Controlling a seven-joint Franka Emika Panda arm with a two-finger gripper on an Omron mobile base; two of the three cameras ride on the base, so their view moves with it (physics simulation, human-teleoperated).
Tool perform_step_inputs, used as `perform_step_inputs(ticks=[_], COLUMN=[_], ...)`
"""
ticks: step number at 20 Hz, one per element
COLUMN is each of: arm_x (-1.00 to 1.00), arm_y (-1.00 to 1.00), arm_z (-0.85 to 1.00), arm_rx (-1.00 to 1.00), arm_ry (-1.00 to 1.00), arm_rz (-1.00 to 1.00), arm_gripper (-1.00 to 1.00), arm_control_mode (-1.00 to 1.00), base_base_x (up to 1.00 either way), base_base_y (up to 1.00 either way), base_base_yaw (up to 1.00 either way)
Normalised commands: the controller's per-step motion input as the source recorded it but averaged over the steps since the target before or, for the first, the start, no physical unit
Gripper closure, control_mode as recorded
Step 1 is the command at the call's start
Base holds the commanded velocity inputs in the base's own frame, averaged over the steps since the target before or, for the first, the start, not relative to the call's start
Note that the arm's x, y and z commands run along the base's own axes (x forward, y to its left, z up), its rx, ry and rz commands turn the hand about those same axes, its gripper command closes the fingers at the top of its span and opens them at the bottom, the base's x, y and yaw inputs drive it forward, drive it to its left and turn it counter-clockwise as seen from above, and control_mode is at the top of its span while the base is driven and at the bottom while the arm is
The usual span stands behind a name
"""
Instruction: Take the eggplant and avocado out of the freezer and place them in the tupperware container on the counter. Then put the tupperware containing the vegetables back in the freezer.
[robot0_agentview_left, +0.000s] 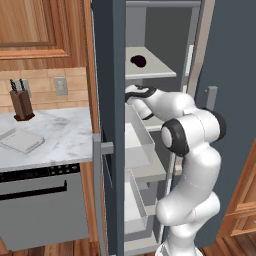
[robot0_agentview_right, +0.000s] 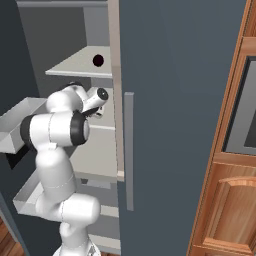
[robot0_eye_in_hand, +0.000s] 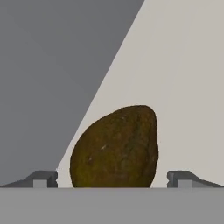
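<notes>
right up against the hand camera sits the avocado (robot0_eye_in_hand: 114, 148), an olive-brown, rough-skinned lump lying on a pale shelf surface, with a darker grey wall running diagonally behind it on the left. on either side of it stand the two dark fingertips (robot0_eye_in_hand: 41, 179) of the gripper (robot0_eye_in_hand: 113, 180), spread wide with the avocado between them; a sliver of pale shelf shows between each tip and the fruit, so no contact can be made out.

from the left base camera the white arm (robot0_agentview_left: 192, 132) bends from the lower right and reaches into the open freezer (robot0_agentview_left: 112, 75), its wrist going in under the upper shelf and above the pale bin on the inside of the open door. on that upper shelf lies the eggplant (robot0_agentview_left: 138, 61), a dark purple, nearly black lump (seen from the right base camera as a small dark blob (robot0_agentview_right: 98, 60) near the shelf's inner edge). the hand itself is tucked behind the freezer's dark side panel there, so the avocado cannot be seen from either base camera.

left of the freezer runs the counter (robot0_agentview_left: 60, 132), veined white marble over a grey dishwasher front. the tupperware container (robot0_agentview_left: 21, 140) lies flat near the counter's left end, well apart from the freezer, and a brown knife block (robot0_agentview_left: 22, 105) stands behind it against the tiled wall.
</notes>
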Motion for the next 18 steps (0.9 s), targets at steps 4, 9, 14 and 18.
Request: perform_step_inputs(ticks=[4,9,14,18], arm_x=[0.18,0.21,0.17,0.05], arm_y=[0.11,0.16,0.15,0.05], arm_z=[-0.18,-0.19,-0.23,-0.15], arm_rx=[0.00,0.00,0.00,0.00], arm_ry=[0.00,0.00,0.00,0.00], arm_rz=[0.00,0.00,0.00,0.00], arm_gripper=[-1.00,-1.00,1.00,1.00], arm_control_mode=[-1.00,-1.00,-1.00,-1.00], base_base_x=[0.00,0.00,0.00,0.00], base_base_y=[0.00,0.00,0.00,0.00], base_base_yaw=[0.00,0.00,0.00,0.00])
